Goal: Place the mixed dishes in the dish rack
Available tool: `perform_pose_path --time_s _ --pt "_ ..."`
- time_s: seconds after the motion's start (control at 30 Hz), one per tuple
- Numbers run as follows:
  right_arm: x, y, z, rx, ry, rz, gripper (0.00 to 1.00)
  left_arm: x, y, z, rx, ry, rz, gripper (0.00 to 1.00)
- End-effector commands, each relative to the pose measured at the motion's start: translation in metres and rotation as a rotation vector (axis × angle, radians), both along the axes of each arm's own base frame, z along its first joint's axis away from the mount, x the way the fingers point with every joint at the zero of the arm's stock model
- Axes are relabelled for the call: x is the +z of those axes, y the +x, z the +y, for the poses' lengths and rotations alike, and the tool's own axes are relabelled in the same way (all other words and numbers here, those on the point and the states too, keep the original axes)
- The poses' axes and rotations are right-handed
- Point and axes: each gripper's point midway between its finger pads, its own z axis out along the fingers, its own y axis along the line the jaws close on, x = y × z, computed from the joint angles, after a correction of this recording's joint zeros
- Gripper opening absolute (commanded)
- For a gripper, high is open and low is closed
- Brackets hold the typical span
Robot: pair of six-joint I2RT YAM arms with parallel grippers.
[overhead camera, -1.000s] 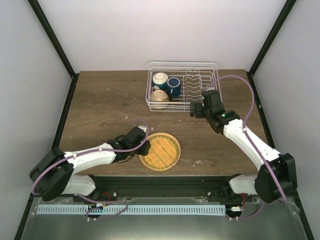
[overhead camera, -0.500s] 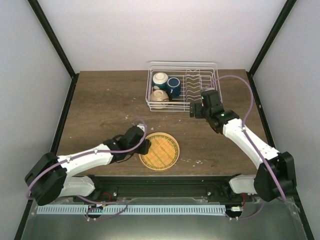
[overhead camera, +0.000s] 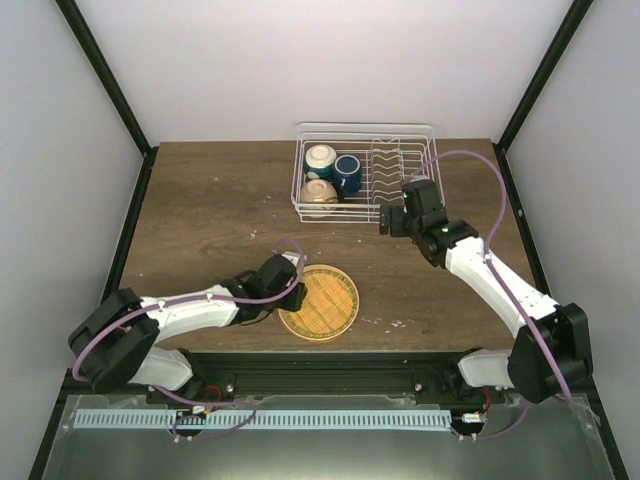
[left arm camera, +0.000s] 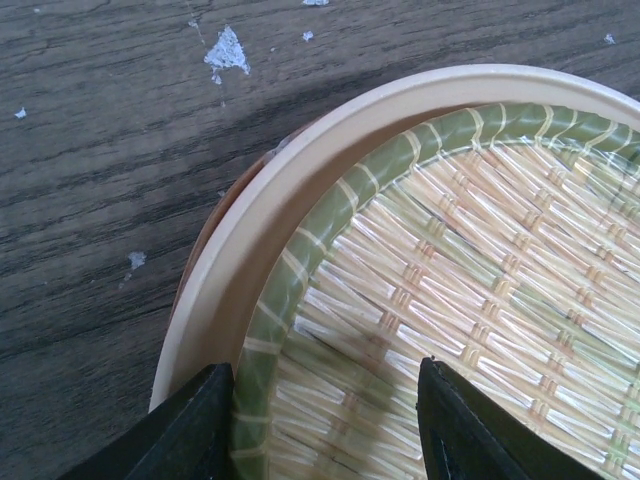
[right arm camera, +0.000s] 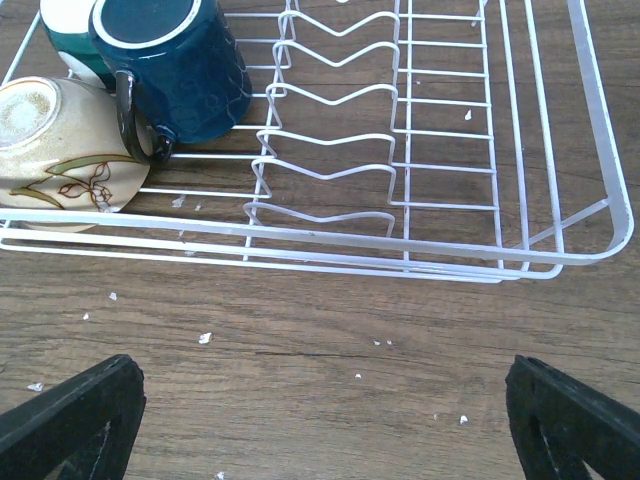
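Dark wood-grain table [overhead camera: 200, 200], flecked with pale crumbs [left arm camera: 228, 50], carries everything. On it, close to my bases, the orange plate [overhead camera: 320, 302] lies flat with its woven face up, well apart from the dish rack [overhead camera: 366, 127] at the far side. My left gripper [left arm camera: 325, 425] is part open over the plate's left edge: the outer finger [left arm camera: 190, 430] sits at the cream lip, the other over the weave. Nothing is pinched between them, and I cannot tell whether either tip touches. I judge the step to be taking that rim. A flat plate offers little to bite, so I would work the outer finger under the lip, close firmly on the edge, and tilt the plate upright for a slot. In the rack's left half rest the nearer bowl [right arm camera: 50, 150], the farther bowl [right arm camera: 70, 25] and the dark blue cup [right arm camera: 180, 60]; the prong slots to their right hold no dish. My right gripper [right arm camera: 320, 405] hangs released above bare wood just short of the rack's near rail, holding nothing. No brand or lettering is readable anywhere; only a brown sprig is painted on the nearer bowl.
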Motion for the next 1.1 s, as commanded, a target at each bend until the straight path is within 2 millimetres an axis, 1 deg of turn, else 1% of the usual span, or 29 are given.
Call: perform_pose_path --time_s 0.0,0.13,0.2,0.43,0.57,0.8,0.97,1.07 --pt "-0.003 0.001 -0.006 -0.014 -0.021 0.004 1.00 -0.018 -0.009 0.012 0.005 0.055 0.039 0.52" --pt "-0.004 0.001 -0.005 -0.011 -0.021 0.006 1.00 -0.022 -0.014 0.014 0.006 0.042 0.050 0.52" --pt "-0.005 0.000 -0.005 -0.011 -0.021 0.009 1.00 -0.022 -0.017 0.013 -0.001 0.021 0.059 0.49" --pt "-0.004 -0.001 -0.005 -0.007 -0.020 0.005 0.99 -0.017 -0.025 0.009 -0.026 -0.029 0.074 0.17" --pt "-0.003 -0.002 -0.005 -0.007 -0.018 0.001 0.99 -0.010 -0.028 0.008 -0.035 -0.059 0.068 0.07" --pt "-0.004 -0.002 -0.002 0.008 -0.007 0.004 0.99 0.004 -0.031 0.004 -0.049 -0.114 0.054 0.00" --pt "0.000 -0.005 0.004 0.041 0.025 -0.006 0.99 0.017 -0.031 -0.002 -0.066 -0.164 0.035 0.00" --pt "0.005 -0.007 0.013 0.086 0.063 -0.020 1.00 0.026 -0.031 -0.003 -0.071 -0.190 0.022 0.00"
